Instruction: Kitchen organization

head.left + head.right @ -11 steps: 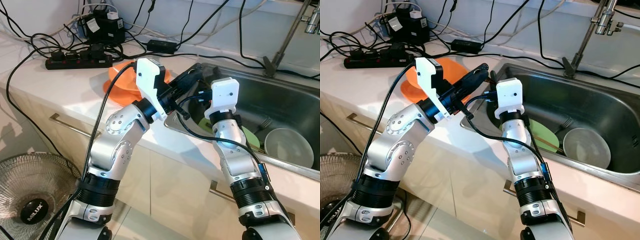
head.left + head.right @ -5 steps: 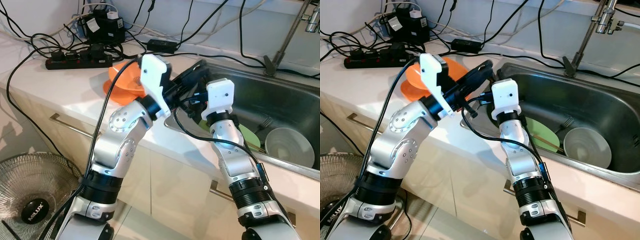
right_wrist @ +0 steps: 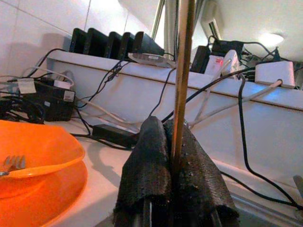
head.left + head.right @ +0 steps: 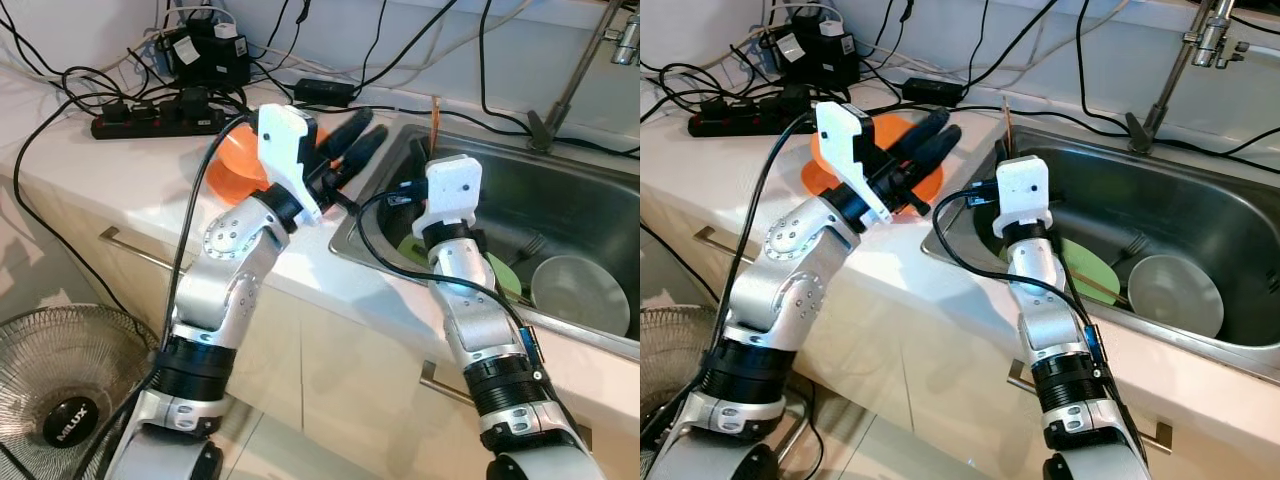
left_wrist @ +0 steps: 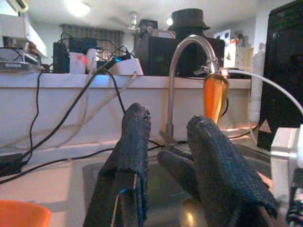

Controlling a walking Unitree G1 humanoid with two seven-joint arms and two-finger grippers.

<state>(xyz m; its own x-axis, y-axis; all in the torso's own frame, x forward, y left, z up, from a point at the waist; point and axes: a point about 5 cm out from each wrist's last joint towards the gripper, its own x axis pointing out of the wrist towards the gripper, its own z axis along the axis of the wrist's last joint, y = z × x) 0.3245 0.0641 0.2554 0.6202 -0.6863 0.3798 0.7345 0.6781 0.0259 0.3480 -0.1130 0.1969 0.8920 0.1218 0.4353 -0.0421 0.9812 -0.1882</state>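
My right gripper [image 3: 171, 137] is over the near left corner of the sink [image 4: 560, 190], shut on a thin brown utensil [image 4: 435, 112] that stands upright above it. In the left wrist view the utensil's amber end [image 5: 215, 97] shows past my fingers. My left gripper [image 4: 352, 140] hovers open over the counter, between the orange bowl [image 4: 240, 155] and the sink's left rim, with nothing between its fingers. The orange bowl sits on an orange plate and holds a fork [image 3: 13, 164]. In the sink lie a green plate [image 4: 503, 277], a white bowl [image 4: 580, 295] and another fork [image 4: 532, 243].
A black power strip [image 4: 155, 112], chargers and many cables crowd the back of the counter. The faucet [image 4: 575, 70] rises behind the sink. A floor fan [image 4: 60, 400] stands at lower left. Cabinet handles [image 4: 135, 250] jut out below the counter edge.
My left gripper has drawn back from the sink's edge toward the orange bowl, and its fingers now stand apart. The brown utensil now sticks up above my right gripper.
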